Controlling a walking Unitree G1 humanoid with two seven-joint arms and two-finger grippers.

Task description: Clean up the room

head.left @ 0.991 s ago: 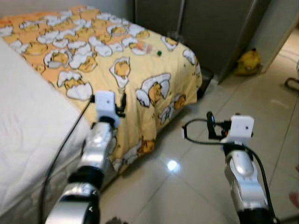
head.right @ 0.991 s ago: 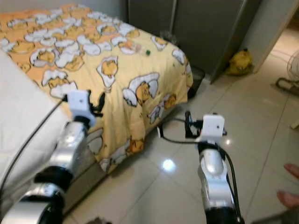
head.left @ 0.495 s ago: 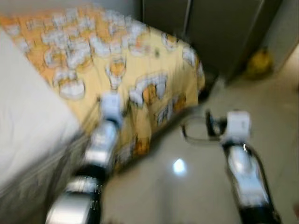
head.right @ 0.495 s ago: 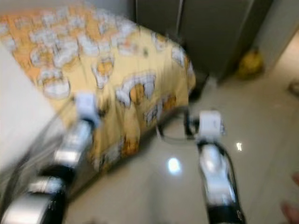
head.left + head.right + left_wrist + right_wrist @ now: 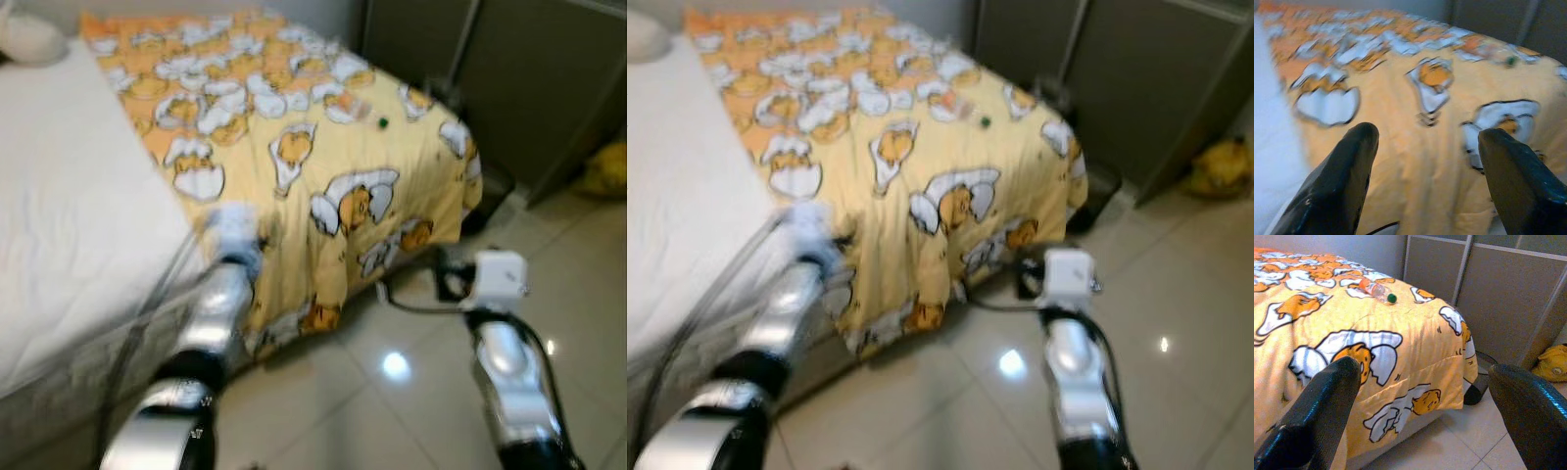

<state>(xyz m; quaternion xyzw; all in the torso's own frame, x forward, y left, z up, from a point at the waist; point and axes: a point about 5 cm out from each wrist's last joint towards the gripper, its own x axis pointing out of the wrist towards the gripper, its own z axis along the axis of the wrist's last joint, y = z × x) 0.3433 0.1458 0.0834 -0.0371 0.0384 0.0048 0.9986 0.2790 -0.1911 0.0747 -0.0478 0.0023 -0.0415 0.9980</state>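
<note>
A clear plastic bottle (image 5: 359,106) with a green cap lies on the yellow egg-print blanket (image 5: 323,166) near the bed's far corner; the same bottle (image 5: 1375,289) appears in the right wrist view. My left gripper (image 5: 1427,132) is open and empty, held over the blanket's near edge beside the white mattress (image 5: 69,225). My right gripper (image 5: 1425,369) is open and empty too, held out above the tiled floor in front of the bed's hanging blanket. The head views are somewhat blurred.
Grey wardrobe doors (image 5: 509,69) stand behind the bed's foot. A yellow bag (image 5: 605,168) lies on the floor at the far right, and a dark object (image 5: 490,186) sits on the floor by the bed's corner. A pillow (image 5: 29,39) rests at the far left.
The whole picture has swung, so the camera has turned towards the bed and more mattress shows. Both arms stay stretched forward with their fingers apart.
</note>
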